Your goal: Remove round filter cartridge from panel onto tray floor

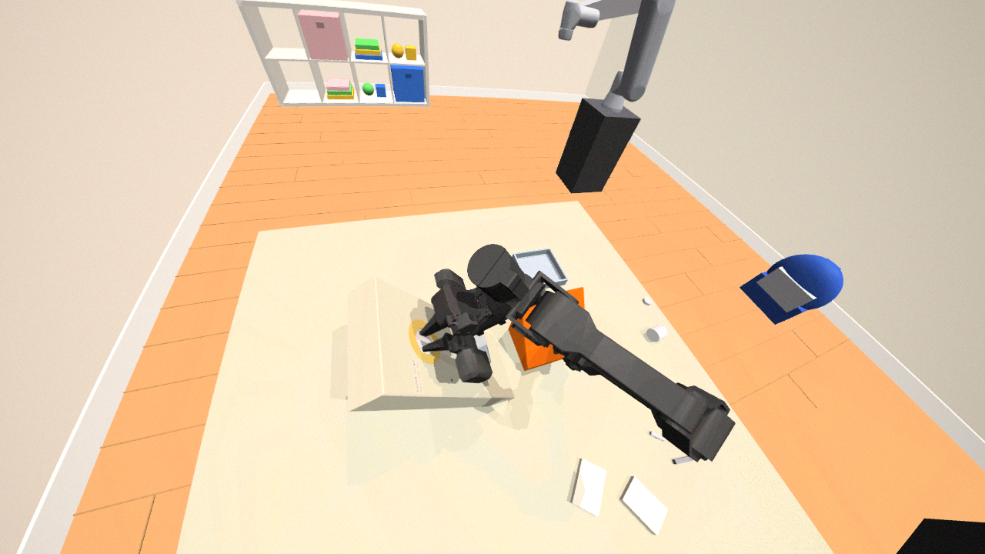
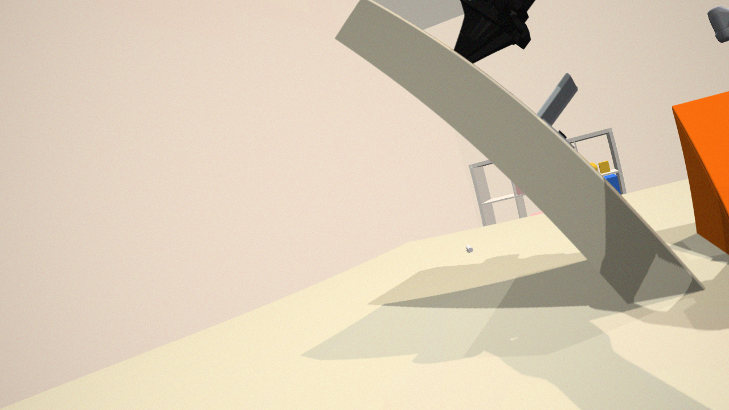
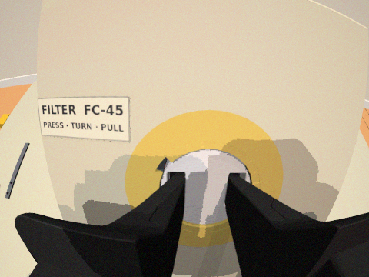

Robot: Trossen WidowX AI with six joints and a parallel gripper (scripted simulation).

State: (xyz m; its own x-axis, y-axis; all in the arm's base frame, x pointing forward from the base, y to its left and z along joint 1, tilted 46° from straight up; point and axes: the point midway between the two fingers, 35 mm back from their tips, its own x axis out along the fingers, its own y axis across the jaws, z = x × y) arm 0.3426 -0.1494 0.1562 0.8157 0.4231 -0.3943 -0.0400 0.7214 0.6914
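The round white filter cartridge [image 1: 422,336] [image 3: 205,196] sits in its yellow ring on the tilted cream service panel [image 1: 365,330] [image 2: 484,112] [image 3: 207,58]. My gripper [image 1: 422,342] [image 3: 204,180] is shut on the cartridge, with a fingertip in each slot and the middle of its face between them. In the exterior view the fingers meet the panel's upper face, and the cartridge is hidden. A small dark notch [image 3: 163,165] shows at the ring's upper left. No clear gap shows between cartridge and panel. The pale blue-grey tray [image 1: 540,265] lies beyond the arm.
An orange block [image 1: 544,352] [image 2: 705,147] stands beside the panel, partly under the arm. A grey plate [image 2: 558,99] juts from the panel's face below the gripper. Two white slabs [image 1: 589,488] [image 1: 644,505] lie near the front. A small white cylinder [image 1: 656,333] lies to the right.
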